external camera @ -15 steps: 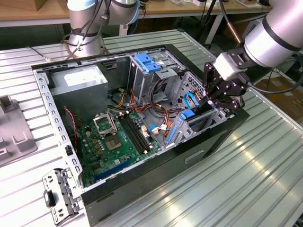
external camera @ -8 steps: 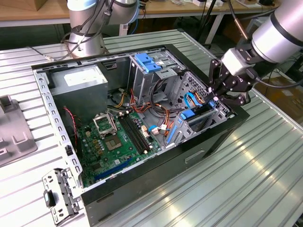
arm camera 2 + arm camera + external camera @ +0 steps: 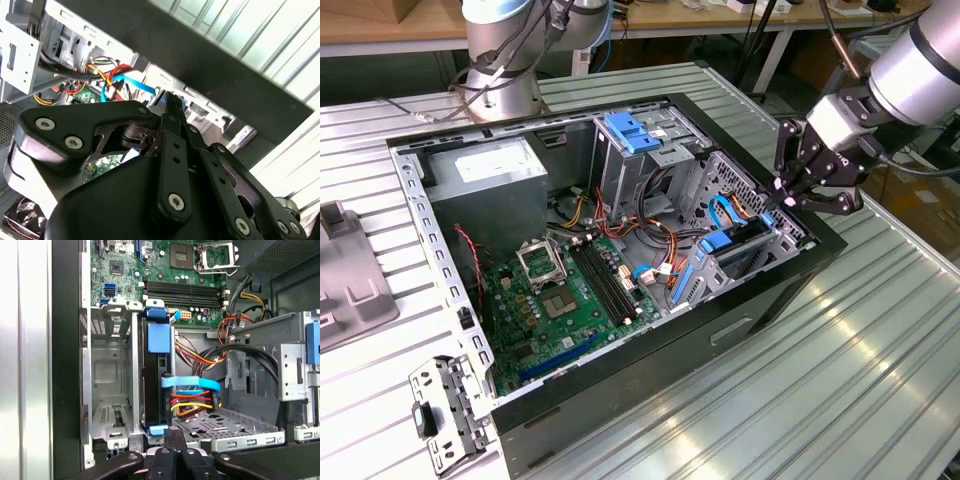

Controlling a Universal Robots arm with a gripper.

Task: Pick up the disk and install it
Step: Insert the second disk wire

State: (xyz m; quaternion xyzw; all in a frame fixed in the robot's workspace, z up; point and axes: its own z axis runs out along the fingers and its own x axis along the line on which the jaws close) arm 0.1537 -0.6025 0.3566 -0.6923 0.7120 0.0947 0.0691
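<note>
The disk [image 3: 740, 252] stands on edge in the drive cage at the case's front corner, on the exterior view's right. It is a dark slab with blue side rails. In the first wrist view the disk [image 3: 152, 385] sits between the cage's metal walls, with blue tabs at both ends. My gripper [image 3: 788, 190] hovers just over the cage's outer edge, fingers pressed together with nothing between them. The shut fingertips also show in the first wrist view [image 3: 173, 434] and in the second wrist view [image 3: 169, 97], close to the end of the disk.
The open black computer case [image 3: 770, 300] lies on a ribbed metal table [image 3: 840, 380]. Inside are a green motherboard [image 3: 570, 300], a grey power-supply box [image 3: 485, 175], a blue latch handle [image 3: 632, 130] and coloured cables [image 3: 200, 400]. A loose metal bracket [image 3: 445, 410] lies beside the case.
</note>
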